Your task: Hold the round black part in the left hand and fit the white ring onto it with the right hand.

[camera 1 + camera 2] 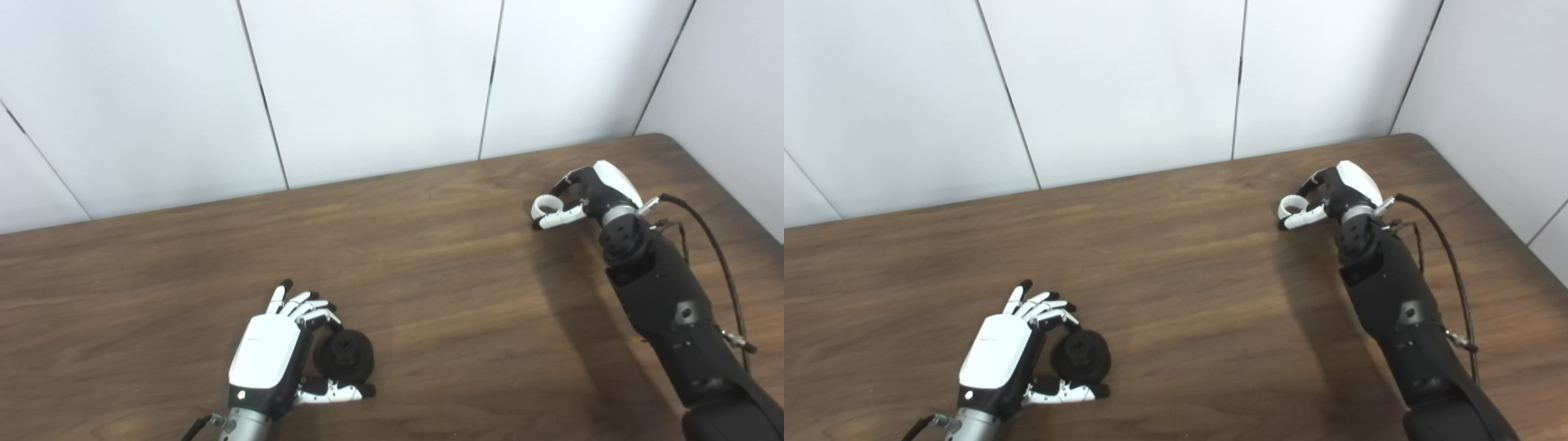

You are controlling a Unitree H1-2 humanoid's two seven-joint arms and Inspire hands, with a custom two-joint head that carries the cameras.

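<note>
The left hand [272, 358] is held low with fingers curled; the right hand [588, 196] is extended far, pinched.

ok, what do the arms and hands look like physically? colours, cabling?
Both hands, left hand and right hand, have white back shells, black palms and white fingers with black tips. Silver wrist collars. Right forearm is black, with a black cable looping alongside.

The middle of the worktop [441, 275] is bare wood, so a wide open lane lies between the left robot hand [275, 355] at the lower left and the right robot hand [588, 196] at the upper right. White wall panels [380, 86] close the far edge.
</note>
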